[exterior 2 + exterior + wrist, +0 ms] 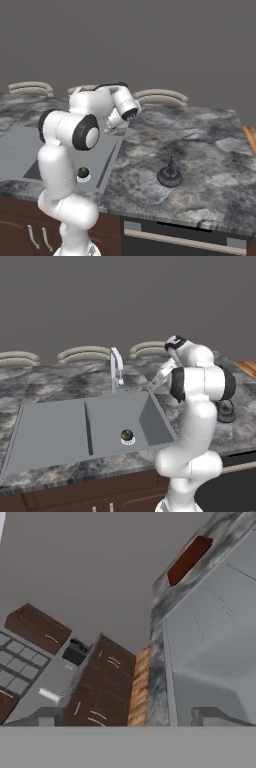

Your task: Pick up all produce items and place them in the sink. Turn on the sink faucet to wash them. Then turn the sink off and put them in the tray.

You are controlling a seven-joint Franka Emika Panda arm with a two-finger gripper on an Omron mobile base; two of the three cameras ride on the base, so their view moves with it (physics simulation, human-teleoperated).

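On the round white drain [128,441]: small round dark green produce [127,434], inside matte grey sink [50,428] | tool [130,716]: jaws wide apart, holding nothing | writing: none legible

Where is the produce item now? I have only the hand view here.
Observer: The produce item sits in the basin of the sink, on the round white drain.
Operator: Is water running on it?
Observer: No water is visible. The faucet stands upright behind the basin.
Operator: What else stands near the sink?
Observer: A black round-based stand with a thin upright rod stands on the counter, to the right of the sink.
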